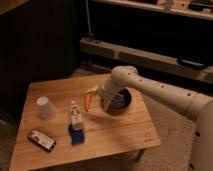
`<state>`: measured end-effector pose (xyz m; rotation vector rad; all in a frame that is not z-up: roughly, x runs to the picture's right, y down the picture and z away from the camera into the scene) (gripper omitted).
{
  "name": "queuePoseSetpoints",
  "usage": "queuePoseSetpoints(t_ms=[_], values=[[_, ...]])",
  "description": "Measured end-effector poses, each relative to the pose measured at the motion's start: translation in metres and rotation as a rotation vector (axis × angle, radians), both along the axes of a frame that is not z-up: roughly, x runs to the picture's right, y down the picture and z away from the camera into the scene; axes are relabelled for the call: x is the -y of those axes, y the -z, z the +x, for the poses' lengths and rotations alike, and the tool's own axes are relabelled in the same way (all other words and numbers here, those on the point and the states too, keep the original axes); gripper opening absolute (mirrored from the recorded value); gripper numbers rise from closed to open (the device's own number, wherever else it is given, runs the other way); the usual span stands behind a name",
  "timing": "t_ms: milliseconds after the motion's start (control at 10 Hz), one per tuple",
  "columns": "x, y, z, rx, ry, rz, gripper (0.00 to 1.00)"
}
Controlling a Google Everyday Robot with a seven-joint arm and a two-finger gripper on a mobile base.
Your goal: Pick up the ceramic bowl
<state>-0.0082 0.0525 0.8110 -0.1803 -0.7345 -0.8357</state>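
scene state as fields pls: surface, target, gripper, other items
surface: wooden table
target: ceramic bowl, on the table right of centre, partly behind the arm
gripper: gripper, open, holding nothing, just left of the bowl
others: white upturned cup far left; small bottle; blue object; red packet near front-left corner

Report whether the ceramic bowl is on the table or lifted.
On the table: the ceramic bowl sits flat on it, and the open gripper hangs beside it, holding nothing.
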Motion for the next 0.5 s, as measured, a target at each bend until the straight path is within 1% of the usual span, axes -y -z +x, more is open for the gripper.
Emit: queuePoseSetpoints(t_ms=[300,400,500], values=[[-0.004,-0.006,0.054,-0.073,-0.023,0.074,0.8],[-0.007,-0.006,0.07,-0.093,-0.032,0.092,0.8],[-0.01,-0.006,0.081,-0.103,-0.037,0.1,0.8]])
